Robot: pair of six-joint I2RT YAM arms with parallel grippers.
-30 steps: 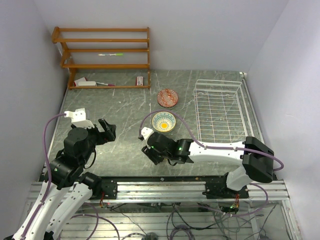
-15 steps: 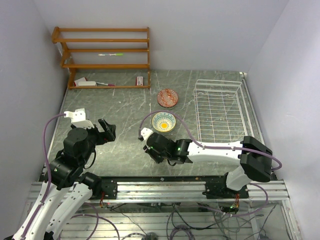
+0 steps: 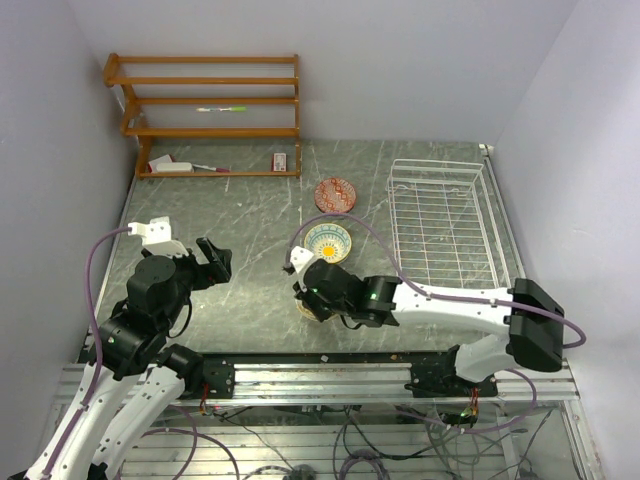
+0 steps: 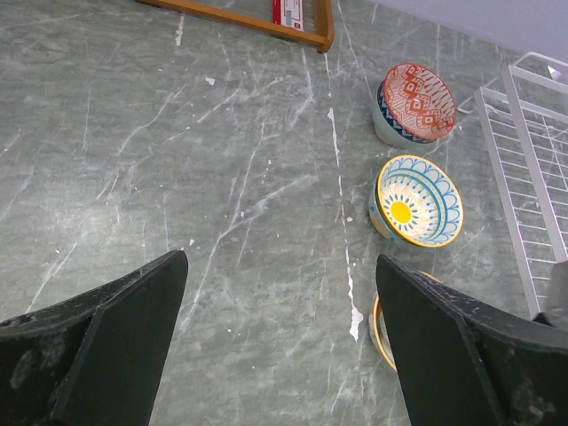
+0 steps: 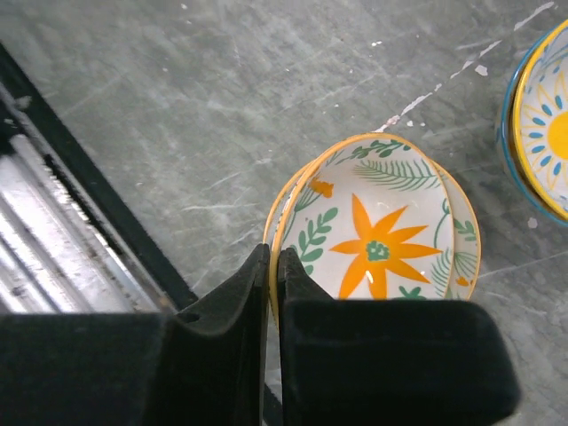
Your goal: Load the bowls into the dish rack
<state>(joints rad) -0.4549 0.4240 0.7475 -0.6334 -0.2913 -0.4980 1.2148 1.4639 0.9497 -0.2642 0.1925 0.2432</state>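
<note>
My right gripper (image 5: 273, 255) is shut on the near rim of an orange floral bowl (image 5: 382, 240), one finger inside and one outside. A second orange rim shows just beneath it. From above, that gripper (image 3: 308, 298) is near the table's front middle and hides most of the bowl. A teal-yellow bowl (image 3: 328, 243) stands just behind it, and a red-brown bowl (image 3: 335, 196) farther back. The white wire dish rack (image 3: 395, 215) lies to the right with nothing in it. My left gripper (image 4: 280, 262) hangs open over bare table at the left and holds nothing.
A brown wooden shelf unit (image 3: 210, 110) with a few small items stands at the back left. The metal rail (image 3: 320, 380) with the arm bases runs along the front edge. Walls close in on both sides.
My right gripper has closed on the orange floral bowl's rim, and that arm has risen a little. The left arm has not moved.
</note>
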